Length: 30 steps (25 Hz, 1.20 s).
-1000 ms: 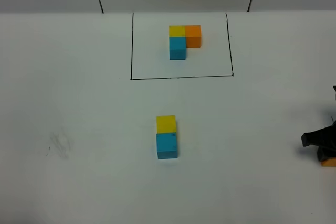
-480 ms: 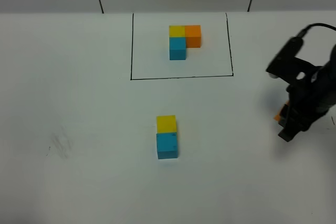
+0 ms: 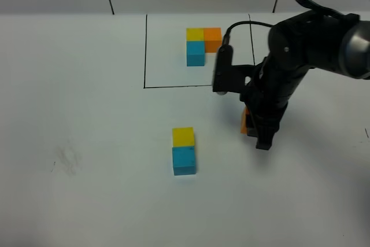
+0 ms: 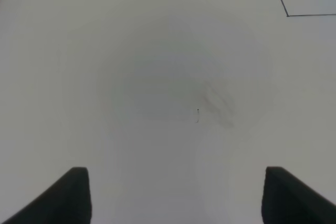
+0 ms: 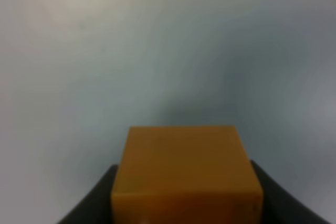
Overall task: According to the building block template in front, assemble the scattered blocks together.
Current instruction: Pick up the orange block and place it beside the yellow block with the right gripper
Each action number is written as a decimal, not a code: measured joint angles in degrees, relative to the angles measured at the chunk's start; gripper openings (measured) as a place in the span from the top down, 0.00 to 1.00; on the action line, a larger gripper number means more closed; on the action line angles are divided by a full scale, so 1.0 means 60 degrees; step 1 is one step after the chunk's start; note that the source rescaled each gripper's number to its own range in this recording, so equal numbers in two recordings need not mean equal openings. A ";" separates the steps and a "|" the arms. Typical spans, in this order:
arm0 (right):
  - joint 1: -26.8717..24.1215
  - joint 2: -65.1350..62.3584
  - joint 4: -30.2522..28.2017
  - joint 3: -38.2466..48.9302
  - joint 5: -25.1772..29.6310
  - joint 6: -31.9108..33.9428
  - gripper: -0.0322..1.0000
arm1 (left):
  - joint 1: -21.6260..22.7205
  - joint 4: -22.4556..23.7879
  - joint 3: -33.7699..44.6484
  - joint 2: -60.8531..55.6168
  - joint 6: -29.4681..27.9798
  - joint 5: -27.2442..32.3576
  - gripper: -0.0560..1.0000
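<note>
The building block template [image 3: 203, 44] sits inside its thin black rectangle [image 3: 144, 56] toward twelve o'clock on the white worktop [image 3: 87, 143]: a yellow cube with an orange one touching it on the three o'clock side and a blue one touching it on the six o'clock side.

Of the scattered blocks, two are already paired near the middle of the worktop. The yellow block [image 3: 183, 136] touches the blue block [image 3: 184, 161], yellow on the twelve o'clock side, blue on the six o'clock side, just as in the template. The orange block [image 5: 184, 171] is not yet in place. It is clamped in the right hand [image 3: 258, 128], and the right wrist view shows it squarely between the two dark jaws. That hand is off at about three o'clock from the pair, apart from it, with only a sliver of orange showing beside the arm from the high view. I cannot tell whether the block is clear of the worktop.

The left hand [image 4: 176, 195] hangs over bare worktop with its jaws apart and nothing between them.

By my reckoning two thirds of the build is done. What is left is to set the orange block flush against the yellow one's three o'clock face and release it.
</note>
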 joint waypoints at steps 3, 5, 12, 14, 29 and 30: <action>0.0377 0.0543 0.0018 -0.0677 0.0258 -0.0211 0.74 | 0.0000 0.0000 0.0000 0.0000 0.0000 0.0000 0.51; 0.0512 0.0882 0.0039 -0.1075 0.0471 -0.0245 0.74 | 0.0000 0.0000 0.0000 0.0000 0.0000 0.0000 0.51; 0.0937 0.1526 0.0037 -0.1887 0.0889 -0.0449 0.74 | 0.0000 0.0000 0.0000 0.0000 0.0000 0.0000 0.51; 0.1072 0.1529 0.0037 -0.1904 0.0889 -0.0462 0.74 | 0.0000 0.0000 0.0000 0.0000 0.0000 0.0000 0.51; 0.1415 0.1851 0.0098 -0.1929 0.0446 -0.0315 0.74 | 0.0000 0.0000 0.0000 0.0000 0.0000 0.0000 0.51; 0.1415 0.1873 0.0098 -0.1941 0.0420 -0.0315 0.74 | 0.0000 0.0000 0.0000 0.0000 0.0000 0.0000 0.51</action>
